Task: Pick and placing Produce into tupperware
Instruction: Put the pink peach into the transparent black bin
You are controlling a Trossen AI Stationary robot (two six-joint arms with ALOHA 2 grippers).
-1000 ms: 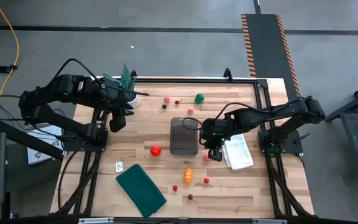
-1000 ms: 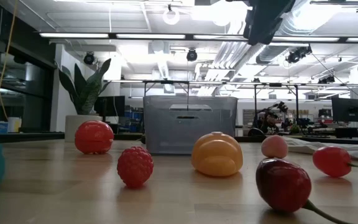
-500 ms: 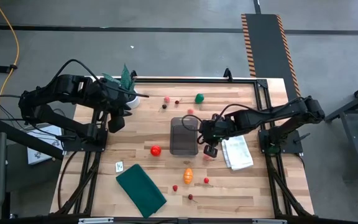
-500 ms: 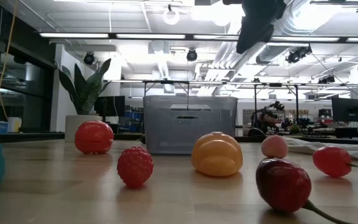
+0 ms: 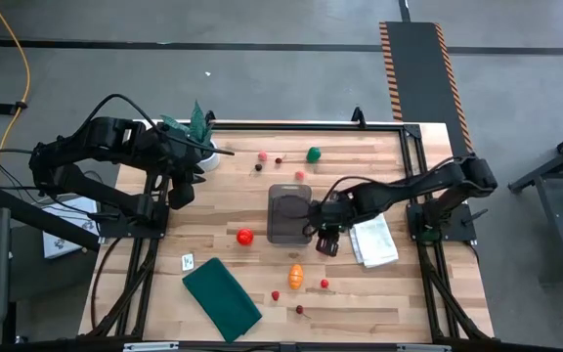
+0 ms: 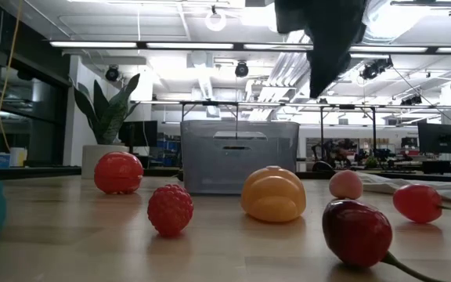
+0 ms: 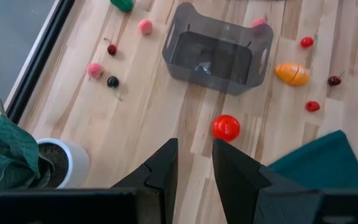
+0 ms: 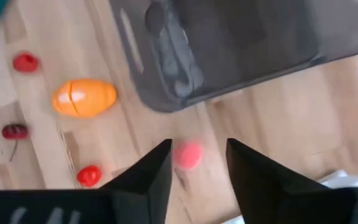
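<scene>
The right gripper (image 8: 196, 163), fingers spread, hovers over a small pink berry (image 8: 188, 154) lying just beside the empty grey container (image 5: 288, 213) mid-table. The berry looks light, smooth and likely to roll, so pinching across its middle seems best. The left gripper (image 7: 192, 163), narrowly open, waits near the potted plant (image 5: 199, 125). One container, about eleven fruits.

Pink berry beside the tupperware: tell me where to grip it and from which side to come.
Grip the pink berry across its round middle, coming straight down. It lies alone on the bare wood just outside the tupperware corner, and the right gripper hangs right above it, fingers open to either side. Probably keep the fingers clear of the container wall. The left gripper waits by the potted plant.
</scene>
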